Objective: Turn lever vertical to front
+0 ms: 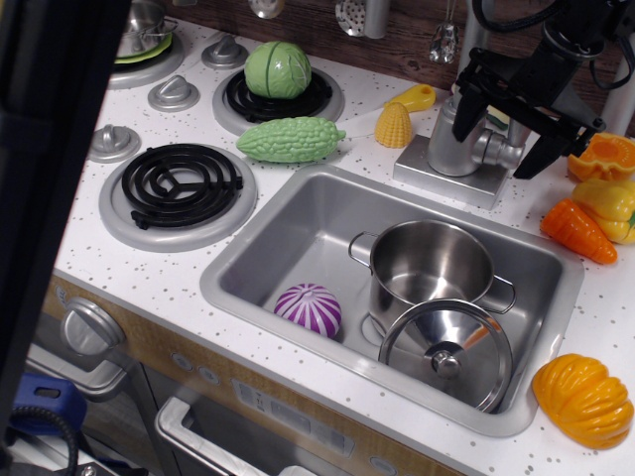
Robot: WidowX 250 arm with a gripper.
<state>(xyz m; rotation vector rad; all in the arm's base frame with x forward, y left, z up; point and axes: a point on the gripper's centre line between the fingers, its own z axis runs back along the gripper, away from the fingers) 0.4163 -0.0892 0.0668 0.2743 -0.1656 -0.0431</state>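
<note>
Already spread open and gripping nothing, your hand [501, 124] straddles the faucet body [458, 139] at the far right of the desk [159, 273], where the lever [503, 151] juts from its right-side hub; close carelessly and you may clamp the hub or slip off.

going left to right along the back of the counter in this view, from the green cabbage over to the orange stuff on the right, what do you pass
green cabbage → yellow corn → silver faucet body → lever on its side hub, with the gripper above it → orange half
</note>
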